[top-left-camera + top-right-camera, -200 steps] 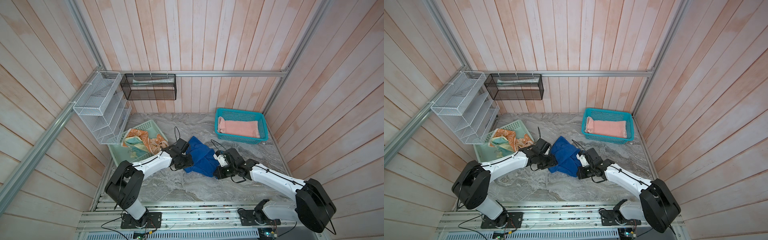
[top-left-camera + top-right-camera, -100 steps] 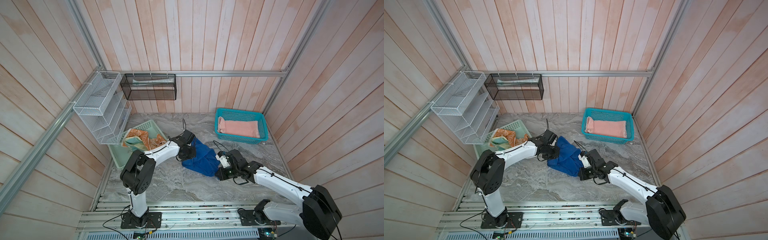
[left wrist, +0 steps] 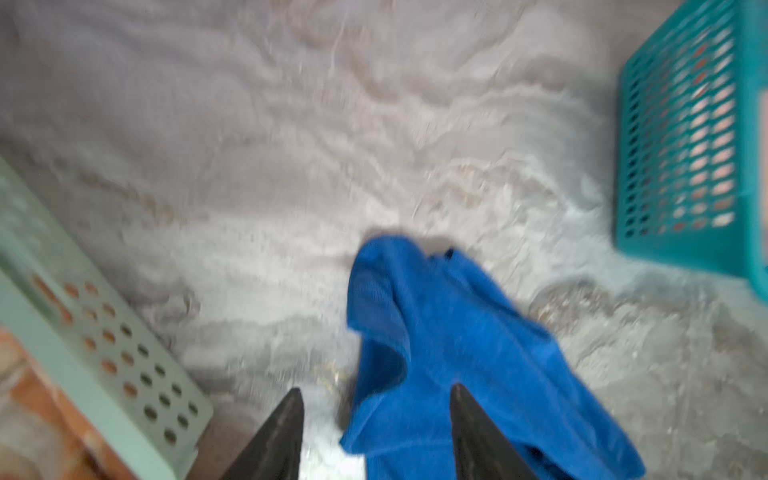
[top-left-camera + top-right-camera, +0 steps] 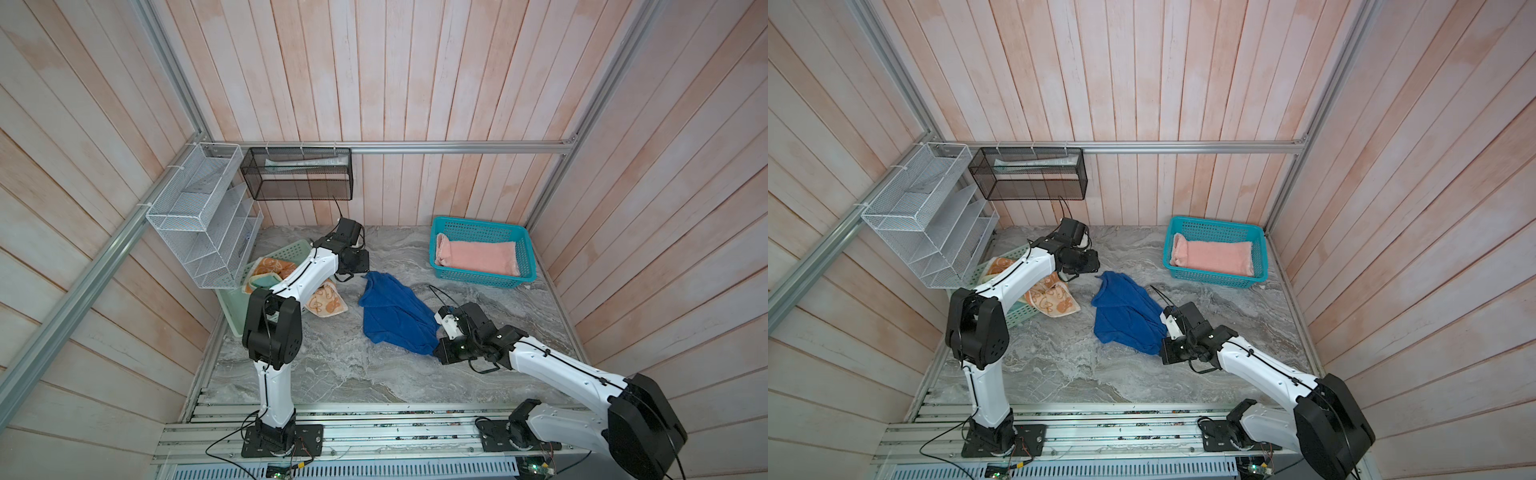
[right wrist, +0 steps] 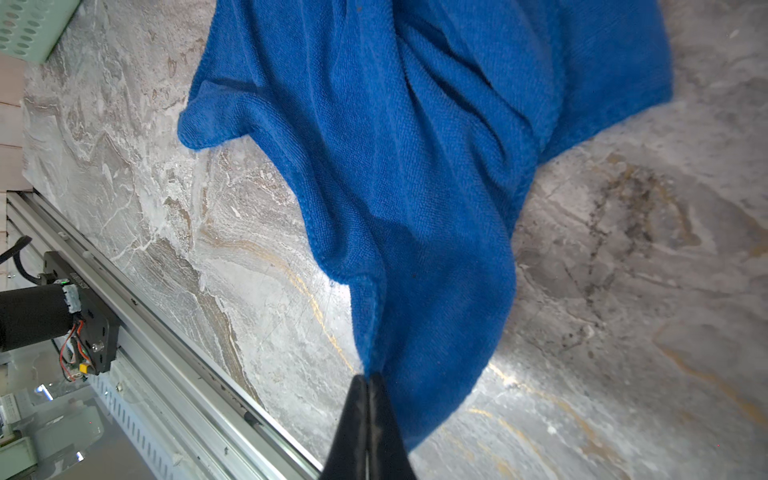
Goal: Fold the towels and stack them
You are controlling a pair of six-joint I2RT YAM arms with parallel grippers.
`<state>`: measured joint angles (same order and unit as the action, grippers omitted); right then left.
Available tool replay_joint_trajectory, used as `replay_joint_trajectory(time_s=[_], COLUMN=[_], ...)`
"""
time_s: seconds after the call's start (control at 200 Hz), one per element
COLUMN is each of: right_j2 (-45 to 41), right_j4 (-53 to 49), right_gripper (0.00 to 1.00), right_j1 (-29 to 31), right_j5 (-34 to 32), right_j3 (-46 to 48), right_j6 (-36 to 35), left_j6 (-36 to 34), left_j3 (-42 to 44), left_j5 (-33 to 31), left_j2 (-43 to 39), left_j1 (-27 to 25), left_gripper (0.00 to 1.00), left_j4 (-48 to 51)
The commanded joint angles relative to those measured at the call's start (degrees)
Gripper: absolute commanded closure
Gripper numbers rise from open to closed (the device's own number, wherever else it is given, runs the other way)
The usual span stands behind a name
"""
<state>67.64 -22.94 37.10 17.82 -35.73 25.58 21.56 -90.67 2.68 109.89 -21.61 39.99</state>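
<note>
Bright even light, soft shadows; left wrist view motion-blurred, right wrist sharp; top views edge-warped.

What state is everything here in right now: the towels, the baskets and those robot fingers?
Blue towel, rumpled on the table, one corner pinched.
Pink towel, folded inside teal basket.
Orange towel, crumpled, spilling over green basket.
Left fingers, open.
Right fingers, shut on blue towel.
</note>
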Motion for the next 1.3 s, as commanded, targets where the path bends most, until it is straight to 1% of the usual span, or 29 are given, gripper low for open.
replay_joint_trajectory(time_s=[0.0, 0.065, 0.155, 0.22, 0.3, 0.365, 0.42, 0.555, 0.665, 0.705, 0.73, 0.76, 0.835, 0.865, 0.925, 1.01, 1.055, 1.125, 1.2, 1.29], right_j2=[-0.21, 0.66, 1.70, 1.87, 1.97, 1.89, 1.80, 1.15, 0.43, 0.13, -0.09, -0.34, -0.99, -1.27, -2.15, -3.71, -4.65, -6.15, -7.61, -8.56], right_j4=[0.23, 0.35, 0.26, 1.06, 1.87, 2.26, 2.36, 2.02, 1.84, 1.79, 1.66, 1.54, 0.76, 0.05, -1.74, -5.51, -7.74, -11.21, -14.10, -17.36], right_gripper=[1.00, 1.00, 1.00, 1.00, 1.00, 1.00, 1.00, 1.00, 1.00, 1.00, 1.00, 1.00, 1.00, 1.00, 1.00, 1.00, 1.00, 1.00, 1.00, 1.00], right_j1=[0.25, 0.30, 0.29, 0.34, 0.34, 0.35, 0.38, 0.34, 0.34, 0.38, 0.34, 0.35, 0.40, 0.28, 0.35, 0.35, 0.32, 0.26, 0.31, 0.27], right_j5=[-0.53, 0.05, -0.34, -0.11, 0.19, 0.39, 0.39, 0.04, -0.46, -0.59, -0.67, -0.78, -1.32, -1.75, -3.04, -6.21, -8.07, -12.02, -16.93, -22.69], right_j3=[0.15, -0.21, -0.68, -0.50, -0.24, 0.07, 0.25, 0.70, 1.05, 1.17, 1.13, 1.04, 0.38, -0.24, -2.19, -6.84, -9.94, -15.82, -22.65, -32.55], right_j6=[0.72, 0.53, 0.85, 1.09, 1.48, 1.66, 1.67, 1.68, 1.93, 2.09, 2.23, 2.38, 2.63, 2.68, 2.40, 1.33, 0.38, -1.22, -3.80, -8.05], left_j6=[9.09, 14.91, 22.45, 28.01, 34.15, 38.10, 40.40, 43.36, 45.81, 45.98, 45.87, 45.56, 44.27, 43.44, 40.90, 36.15, 33.09, 26.93, 22.03, 14.94], left_j3=[13.51, 23.32, 33.74, 39.47, 45.15, 48.67, 50.27, 52.69, 53.93, 53.47, 53.02, 52.45, 51.01, 50.13, 47.65, 42.70, 38.55, 30.16, 20.68, 8.42], left_j5=[0.21, 2.68, 6.02, 9.10, 11.29, 13.29, 13.81, 15.04, 17.86, 18.54, 18.75, 18.93, 18.36, 17.80, 17.07, 16.20, 15.40, 13.90, 12.60, 8.86], left_j2=[-10.48, -16.88, -23.47, -25.87, -27.24, -27.00, -26.16, -23.07, -20.00, -19.19, -18.85, -18.74, -19.77, -20.60, -22.26, -25.24, -26.53, -27.98, -28.33, -28.29], left_j1=[-0.97, -2.08, -5.17, -7.29, -9.69, -10.99, -11.78, -12.49, -12.47, -12.49, -12.49, -12.45, -12.39, -12.28, -11.60, -10.33, -10.00, -9.85, -10.61, -13.29], left_gripper=[0.42, 0.42, 0.42, 0.41, 0.40, 0.40, 0.40, 0.40, 0.41, 0.45, 0.50, 0.58, 0.83, 0.90, 1.00, 1.00, 1.00, 1.00, 1.00, 1.00], left_j4=[-2.15, -6.55, -11.92, -16.14, -22.31, -27.56, -30.39, -36.81, -42.67, -43.28, -43.34, -43.33, -42.59, -41.71, -39.38, -34.43, -30.89, -25.70, -21.47, -15.28])
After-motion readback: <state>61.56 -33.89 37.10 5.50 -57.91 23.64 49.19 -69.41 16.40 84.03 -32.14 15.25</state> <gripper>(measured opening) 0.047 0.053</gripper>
